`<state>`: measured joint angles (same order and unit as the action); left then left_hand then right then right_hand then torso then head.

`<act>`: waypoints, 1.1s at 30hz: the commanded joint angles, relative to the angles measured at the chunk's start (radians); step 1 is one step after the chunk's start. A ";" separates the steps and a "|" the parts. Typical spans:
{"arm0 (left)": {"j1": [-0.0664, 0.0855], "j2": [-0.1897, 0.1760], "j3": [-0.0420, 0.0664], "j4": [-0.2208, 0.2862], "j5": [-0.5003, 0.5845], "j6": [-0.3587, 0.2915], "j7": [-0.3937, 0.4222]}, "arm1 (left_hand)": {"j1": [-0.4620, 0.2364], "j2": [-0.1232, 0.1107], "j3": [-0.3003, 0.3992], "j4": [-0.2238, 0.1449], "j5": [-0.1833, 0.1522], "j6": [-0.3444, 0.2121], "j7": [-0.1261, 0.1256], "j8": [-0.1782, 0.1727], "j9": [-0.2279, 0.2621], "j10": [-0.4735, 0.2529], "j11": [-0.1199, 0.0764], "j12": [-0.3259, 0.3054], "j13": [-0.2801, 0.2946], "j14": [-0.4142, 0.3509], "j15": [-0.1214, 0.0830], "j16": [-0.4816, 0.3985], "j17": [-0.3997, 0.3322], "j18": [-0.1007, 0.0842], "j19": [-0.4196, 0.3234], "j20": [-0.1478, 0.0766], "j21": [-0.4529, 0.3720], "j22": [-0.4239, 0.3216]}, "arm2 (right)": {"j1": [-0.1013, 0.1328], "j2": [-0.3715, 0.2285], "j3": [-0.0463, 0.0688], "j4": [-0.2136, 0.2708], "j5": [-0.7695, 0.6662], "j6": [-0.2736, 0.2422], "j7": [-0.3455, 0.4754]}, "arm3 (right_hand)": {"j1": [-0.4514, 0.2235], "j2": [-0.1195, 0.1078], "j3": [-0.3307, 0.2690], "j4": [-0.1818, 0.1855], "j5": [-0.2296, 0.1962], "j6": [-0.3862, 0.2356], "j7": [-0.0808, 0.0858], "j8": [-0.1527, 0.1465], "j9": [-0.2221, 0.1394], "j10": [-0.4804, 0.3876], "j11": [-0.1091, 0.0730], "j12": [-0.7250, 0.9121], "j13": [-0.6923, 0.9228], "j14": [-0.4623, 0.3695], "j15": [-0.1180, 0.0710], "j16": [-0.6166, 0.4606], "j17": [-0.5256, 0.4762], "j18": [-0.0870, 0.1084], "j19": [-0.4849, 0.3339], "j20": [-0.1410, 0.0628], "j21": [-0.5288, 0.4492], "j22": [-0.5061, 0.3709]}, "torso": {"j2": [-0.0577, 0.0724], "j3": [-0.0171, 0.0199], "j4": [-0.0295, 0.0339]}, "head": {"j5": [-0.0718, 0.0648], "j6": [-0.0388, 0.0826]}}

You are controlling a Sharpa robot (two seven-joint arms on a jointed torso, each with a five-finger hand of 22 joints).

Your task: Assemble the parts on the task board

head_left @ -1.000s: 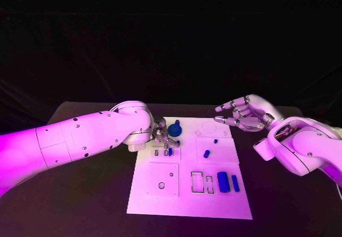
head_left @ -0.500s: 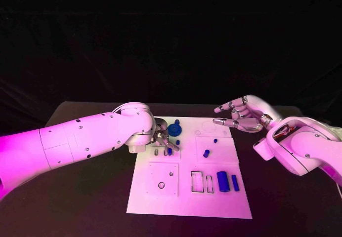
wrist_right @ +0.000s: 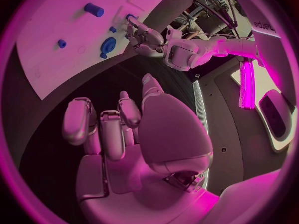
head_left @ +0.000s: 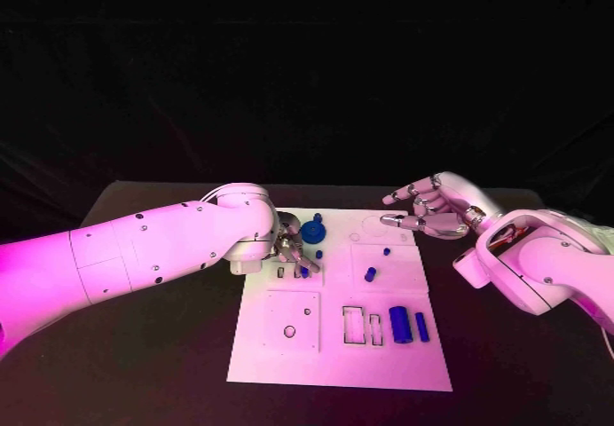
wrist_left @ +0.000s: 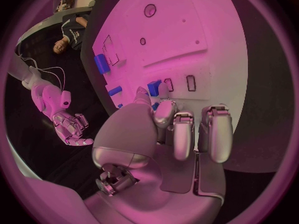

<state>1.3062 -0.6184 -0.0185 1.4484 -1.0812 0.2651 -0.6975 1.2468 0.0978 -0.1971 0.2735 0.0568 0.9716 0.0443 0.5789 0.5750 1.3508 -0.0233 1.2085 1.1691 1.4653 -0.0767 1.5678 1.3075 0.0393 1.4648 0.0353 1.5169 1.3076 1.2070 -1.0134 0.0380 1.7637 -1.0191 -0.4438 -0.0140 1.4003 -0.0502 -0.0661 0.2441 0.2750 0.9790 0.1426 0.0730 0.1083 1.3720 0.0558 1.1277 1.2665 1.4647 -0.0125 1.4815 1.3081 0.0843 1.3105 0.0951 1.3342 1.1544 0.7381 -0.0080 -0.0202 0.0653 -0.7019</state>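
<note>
We see the task board (head_left: 335, 355) lying in the middle of the dark surface (head_left: 153, 373), with blue parts (head_left: 400, 325) on its near right. Further off, a round blue part (head_left: 313, 234) is just to the right of the left hand (head_left: 292, 250). From the head view we cannot tell what that hand does; the left wrist view shows its fingertips (wrist_left: 144, 91) apart, holding nothing. The right hand (head_left: 433, 211) hovers past the board's far right corner, fingers spread, holding nothing.
</note>
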 commanded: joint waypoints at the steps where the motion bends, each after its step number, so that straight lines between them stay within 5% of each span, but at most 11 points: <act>1: 0.000 0.002 0.000 0.003 -0.004 0.019 -0.058 | 0.034 0.011 0.023 -0.010 -0.001 -0.010 -0.003 0.004 0.006 0.002 -0.003 0.005 0.001 0.105 -0.006 0.003 0.263 -0.018 0.058 -0.005 0.003 0.170 | -0.001 0.002 0.000 -0.001 -0.019 0.016 -0.004 | -0.001 -0.004 -0.004 -0.001 0.005 0.006 0.001 0.002 0.000 -0.006 0.000 -0.003 0.000 0.069 -0.003 -0.006 0.100 0.007 -0.008 0.000 -0.007 -0.001 | 0.000 -0.0005 -0.0001 | 0.000 0.000; 6: 0.000 0.003 0.000 0.005 -0.004 0.010 -0.057 | 0.168 0.048 0.123 -0.076 0.002 -0.033 -0.014 -0.007 0.010 -0.005 -0.014 -0.003 -0.002 0.105 -0.015 0.003 0.263 -0.017 0.058 -0.013 0.003 0.171 | -0.003 0.003 0.000 -0.001 -0.018 0.017 -0.004 | -0.001 -0.004 -0.004 -0.001 0.005 0.006 0.001 0.002 0.000 -0.006 0.000 -0.003 0.000 0.069 -0.003 -0.006 0.100 0.007 -0.008 0.000 -0.007 -0.001 | 0.000 -0.0003 -0.0002 | -0.001 -0.002; 10: 0.000 0.002 0.000 0.007 -0.004 0.001 -0.054 | 0.246 0.034 0.218 -0.114 0.028 -0.051 -0.011 -0.024 0.008 -0.016 -0.014 -0.018 -0.010 0.105 -0.017 0.003 0.263 -0.017 0.057 -0.017 0.002 0.171 | -0.004 0.005 0.000 -0.002 -0.012 0.019 -0.005 | -0.001 -0.004 -0.004 -0.001 0.005 0.006 0.001 0.002 0.000 -0.006 0.000 -0.003 0.000 0.069 -0.003 -0.006 0.100 0.007 -0.008 0.000 -0.007 -0.001 | 0.000 0.0000 -0.0008 | 0.000 -0.004; 13: 0.000 0.002 0.000 0.008 -0.003 -0.005 -0.049 | 0.244 -0.032 0.362 -0.101 0.043 -0.053 0.002 -0.032 0.014 -0.016 -0.008 -0.031 -0.018 0.105 -0.009 0.003 0.263 -0.018 0.057 -0.010 0.002 0.172 | -0.005 0.006 0.000 -0.004 -0.009 0.019 -0.005 | -0.001 -0.004 -0.004 -0.001 0.005 0.006 0.001 0.003 0.000 -0.006 0.000 -0.003 0.000 0.069 -0.003 -0.006 0.100 0.007 -0.008 0.000 -0.007 -0.002 | 0.000 0.0001 0.0001 | -0.001 -0.004; 15: 0.000 0.001 0.000 0.010 -0.003 -0.010 -0.044 | 0.202 -0.118 0.545 -0.074 0.043 -0.049 0.006 -0.029 0.029 -0.010 -0.008 -0.034 -0.019 0.105 -0.003 0.003 0.263 -0.017 0.056 -0.010 0.002 0.173 | -0.005 0.007 0.000 -0.005 -0.008 0.020 -0.005 | -0.001 -0.004 -0.004 -0.001 0.005 0.006 0.001 0.003 0.000 -0.006 0.000 -0.003 0.000 0.069 -0.003 -0.006 0.100 0.007 -0.008 0.000 -0.007 -0.002 | 0.000 -0.0002 0.0005 | -0.001 -0.004; 18: -0.001 -0.001 0.000 0.015 -0.003 -0.021 -0.037 | 0.183 -0.147 0.614 -0.075 0.042 -0.050 0.001 -0.025 0.037 -0.008 -0.005 -0.034 -0.019 0.105 -0.005 0.003 0.263 -0.017 0.057 -0.007 0.002 0.175 | -0.006 0.008 0.000 -0.006 -0.007 0.021 -0.005 | -0.001 -0.004 -0.004 -0.001 0.005 0.006 0.001 0.003 0.000 -0.006 0.000 -0.003 0.000 0.069 -0.003 -0.006 0.100 0.007 -0.008 0.000 -0.007 -0.002 | -0.001 0.0004 0.0011 | -0.001 -0.004; 19: -0.001 -0.004 0.000 0.019 -0.002 -0.030 -0.033 | 0.133 -0.199 0.739 -0.080 0.038 -0.050 0.003 -0.013 0.058 -0.003 -0.003 -0.033 -0.017 0.105 -0.004 0.003 0.263 -0.018 0.057 -0.006 0.002 0.176 | -0.006 0.008 0.000 -0.006 -0.007 0.022 -0.005 | -0.001 -0.004 -0.004 -0.001 0.005 0.006 0.001 0.003 0.000 -0.006 0.000 -0.003 0.000 0.069 -0.003 -0.006 0.100 0.007 -0.008 0.000 -0.007 -0.002 | -0.001 0.0007 0.0008 | -0.001 -0.003; 21: -0.002 -0.010 0.000 0.025 0.004 -0.050 -0.028 | 0.074 -0.238 0.844 -0.108 0.033 -0.056 0.000 0.002 0.082 0.003 -0.004 -0.029 -0.013 0.105 -0.003 0.003 0.263 -0.018 0.058 -0.005 0.002 0.179 | -0.007 0.010 0.000 -0.008 -0.006 0.023 -0.005 | -0.001 -0.004 -0.004 -0.001 0.005 0.006 0.001 0.003 0.000 -0.006 0.000 -0.003 0.000 0.069 -0.003 -0.006 0.100 0.007 -0.008 0.000 -0.007 -0.002 | -0.001 0.0008 0.0003 | 0.000 -0.002; 33: -0.010 -0.057 0.000 0.073 0.044 -0.214 0.002 | 0.051 -0.250 0.891 -0.138 0.033 -0.052 0.000 0.011 0.096 0.010 -0.004 -0.021 -0.005 0.105 -0.006 0.003 0.263 -0.019 0.060 -0.006 0.003 0.182 | -0.010 0.012 -0.001 -0.012 0.003 0.029 0.000 | -0.001 -0.004 -0.004 -0.001 0.005 0.006 0.001 0.003 0.000 -0.006 0.000 -0.003 0.000 0.069 -0.003 -0.006 0.100 0.007 -0.008 0.000 -0.007 -0.002 | 0.000 0.0023 0.0026 | 0.009 -0.010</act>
<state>1.2980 -0.6728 -0.0183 1.5139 -1.0610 0.1295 -0.6979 1.3053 -0.1493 0.5291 0.2931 0.0914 0.9204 0.0501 0.5855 0.6695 1.3519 -0.0279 1.1829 1.1632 1.4678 -0.0861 1.5678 1.3081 0.0395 1.4666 0.0262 1.5168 1.3074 1.1985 -1.0020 0.0368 1.7520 -1.0181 -0.4308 -0.0186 1.4003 -0.0502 -0.0660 0.2440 0.2749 0.9789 0.1426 0.0730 0.1081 1.3720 0.0558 1.1258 1.2678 1.4647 -0.0125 1.4815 1.3078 0.0843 1.3105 0.0951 1.3306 1.1536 0.7381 -0.0065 -0.0177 0.0710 -0.7076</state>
